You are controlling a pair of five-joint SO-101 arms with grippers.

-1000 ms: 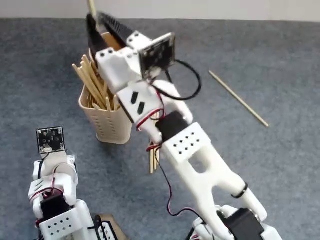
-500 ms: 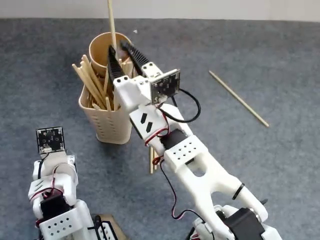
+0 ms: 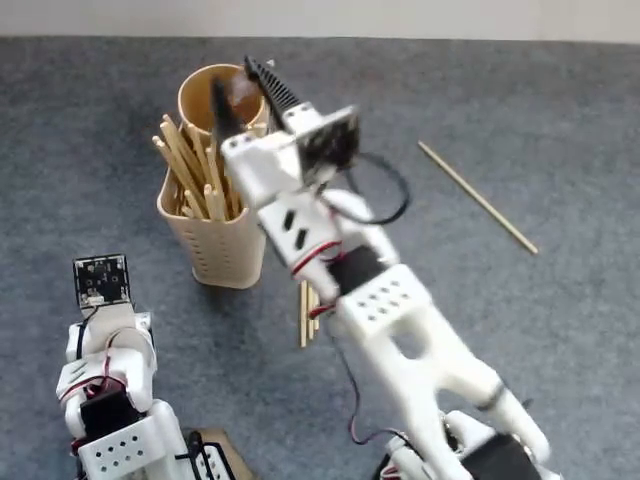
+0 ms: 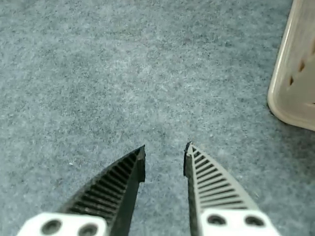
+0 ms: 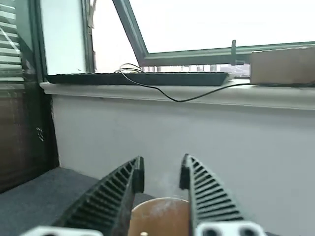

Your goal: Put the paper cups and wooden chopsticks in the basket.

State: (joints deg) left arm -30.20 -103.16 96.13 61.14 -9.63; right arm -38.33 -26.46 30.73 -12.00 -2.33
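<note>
A beige perforated basket (image 3: 212, 240) stands on the grey carpet with several wooden chopsticks (image 3: 188, 170) sticking up from it and a brown paper cup (image 3: 200, 95) at its far side. My right gripper (image 3: 232, 76) hangs open just above the cup, nothing between its fingers. From the right wrist, the gripper (image 5: 160, 164) sits over the cup's rim (image 5: 160, 214). One loose chopstick (image 3: 478, 197) lies on the carpet far to the right. More chopsticks (image 3: 306, 316) lie partly hidden under the right arm. My left gripper (image 4: 165, 150) is open over bare carpet beside the basket's wall (image 4: 290, 73).
The left arm (image 3: 105, 370) stays folded at the near left corner. A wall with a window ledge (image 5: 197, 93) rises behind the carpet. Open carpet (image 3: 520, 110) spreads to the right of the basket.
The right gripper carried an upright chopstick down over the basket and let it go; the stick is no longer between its fingers. The left arm has not moved.
</note>
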